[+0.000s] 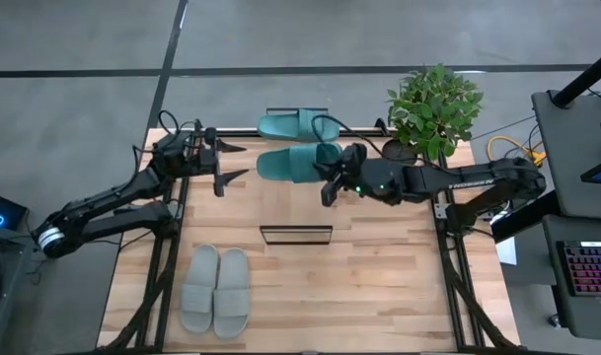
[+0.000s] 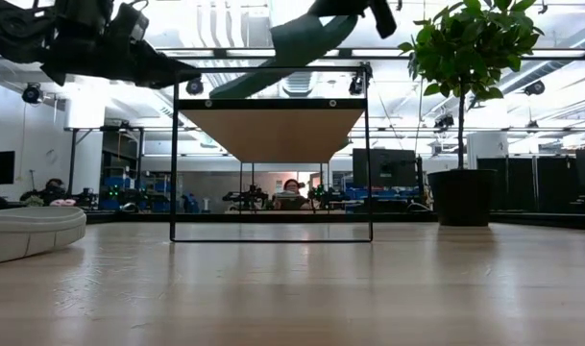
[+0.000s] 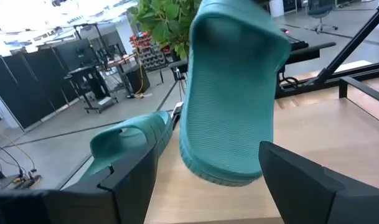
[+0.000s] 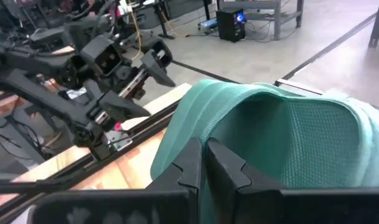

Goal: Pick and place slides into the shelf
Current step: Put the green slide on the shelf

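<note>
My right gripper (image 1: 329,177) is shut on a teal slide (image 1: 295,164) that hangs above the shelf's wood plank top (image 2: 273,130), near the table's far side. The second teal slide (image 1: 298,125) lies flat just beyond it, sole down; the left wrist view shows it (image 3: 130,140) beside the held one (image 3: 229,93). My left gripper (image 1: 233,163) is open, level with the held slide's left end and touching nothing. The grey pair (image 1: 216,289) lies side by side on the table's near left part. My right gripper (image 4: 205,155) pinches the teal slide at its right end, on the ribbed strap's edge (image 4: 239,134), coming level from the table's right. The fingers hide the exact spot. The slide is lifted clear and tilted, its free left end (image 2: 230,88) lower than the held end.
A potted plant (image 1: 433,108) stands at the table's far right corner, close behind my right arm. The shelf's black wire frame (image 2: 175,163) stands mid-table. The table's near right part is bare wood. A person (image 2: 290,192) sits in the room beyond.
</note>
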Tool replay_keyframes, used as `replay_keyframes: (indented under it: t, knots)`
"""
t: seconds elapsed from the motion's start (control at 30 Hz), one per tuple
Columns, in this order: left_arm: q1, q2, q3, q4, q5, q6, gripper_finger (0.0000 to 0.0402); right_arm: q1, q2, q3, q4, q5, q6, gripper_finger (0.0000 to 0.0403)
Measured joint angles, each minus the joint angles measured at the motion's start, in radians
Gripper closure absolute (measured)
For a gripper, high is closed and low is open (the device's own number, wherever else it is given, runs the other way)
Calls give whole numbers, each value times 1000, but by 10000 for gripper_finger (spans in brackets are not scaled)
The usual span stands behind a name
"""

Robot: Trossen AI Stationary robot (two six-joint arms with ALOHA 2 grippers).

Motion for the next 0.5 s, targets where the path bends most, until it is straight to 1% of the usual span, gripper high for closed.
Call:
replay_keyframes:
  t: [0.23,0.4,0.5]
  knots:
    - [0,-31,0,0,0,0,139,-103,7,-74,108,-141,-6,394]
    - [0,-37,0,0,0,-1,139,-165,4,-141,196,-254,27,394]
    - [0,-34,0,0,0,-1,139,-184,7,-175,259,-280,25,394]
